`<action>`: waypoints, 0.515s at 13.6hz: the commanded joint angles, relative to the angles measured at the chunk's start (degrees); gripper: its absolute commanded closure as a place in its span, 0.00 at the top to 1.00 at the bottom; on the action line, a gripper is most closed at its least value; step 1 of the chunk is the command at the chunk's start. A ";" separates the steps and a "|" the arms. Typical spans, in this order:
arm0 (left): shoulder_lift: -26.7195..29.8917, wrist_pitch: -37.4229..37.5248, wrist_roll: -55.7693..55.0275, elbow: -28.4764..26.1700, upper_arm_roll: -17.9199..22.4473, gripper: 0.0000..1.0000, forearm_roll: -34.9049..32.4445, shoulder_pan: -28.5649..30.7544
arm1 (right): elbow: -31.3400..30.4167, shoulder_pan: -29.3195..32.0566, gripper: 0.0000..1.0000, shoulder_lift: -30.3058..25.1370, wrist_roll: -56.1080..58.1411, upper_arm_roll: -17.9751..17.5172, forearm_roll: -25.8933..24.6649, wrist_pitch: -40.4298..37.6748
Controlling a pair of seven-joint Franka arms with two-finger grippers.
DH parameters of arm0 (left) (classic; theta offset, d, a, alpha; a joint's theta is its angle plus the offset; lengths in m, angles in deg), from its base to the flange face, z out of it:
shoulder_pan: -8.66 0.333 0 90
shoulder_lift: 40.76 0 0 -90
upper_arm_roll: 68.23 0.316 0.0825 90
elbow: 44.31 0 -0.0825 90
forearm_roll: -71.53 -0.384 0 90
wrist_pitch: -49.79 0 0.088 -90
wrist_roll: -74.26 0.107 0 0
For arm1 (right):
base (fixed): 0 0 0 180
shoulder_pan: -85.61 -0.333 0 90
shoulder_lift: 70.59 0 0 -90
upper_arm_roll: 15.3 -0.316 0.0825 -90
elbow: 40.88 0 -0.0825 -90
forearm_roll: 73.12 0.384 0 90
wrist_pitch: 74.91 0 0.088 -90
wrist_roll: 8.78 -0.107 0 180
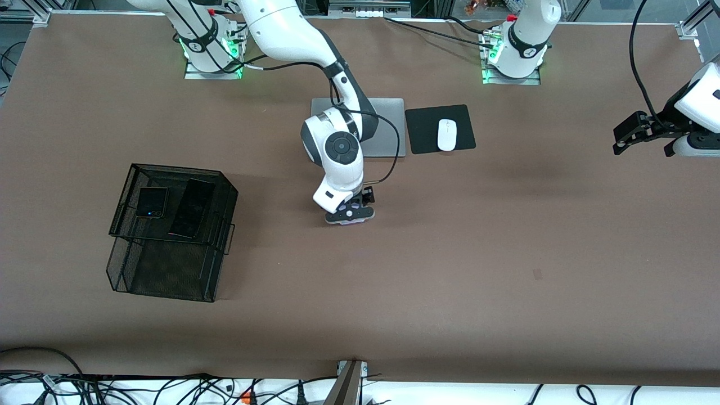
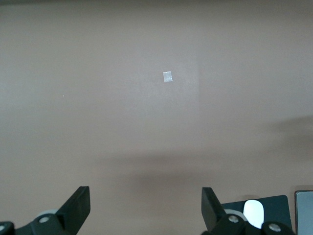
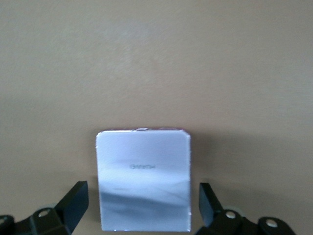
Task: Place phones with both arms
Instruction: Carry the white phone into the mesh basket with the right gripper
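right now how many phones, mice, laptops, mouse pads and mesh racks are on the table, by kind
phones: 3, black flip phone and black slab phone on the mesh rack, lavender flip phone between the right claw's open fingers
computer mouse: 1
mouse pad: 1
laptop: 1
mesh rack: 1
total: 7

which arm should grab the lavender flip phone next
Right. The right gripper is already low over the lavender flip phone, open fingers on either side of it. The left gripper waits open above bare table at its own end.
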 commanded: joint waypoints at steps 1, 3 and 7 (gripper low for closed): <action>-0.56 0.99 0.75 1.45 -0.58 1.00 -1.17 0.48 | -0.65 0.85 1.00 1.12 4.52 -1.15 4.68 2.62; -0.56 1.69 1.01 1.45 -0.50 1.00 -1.17 0.57 | -0.65 0.85 1.00 1.30 4.70 -1.42 4.69 2.71; -0.56 1.69 0.92 1.45 -0.58 1.00 -1.17 0.57 | -0.57 0.85 0.26 0.60 4.44 -1.24 4.69 2.10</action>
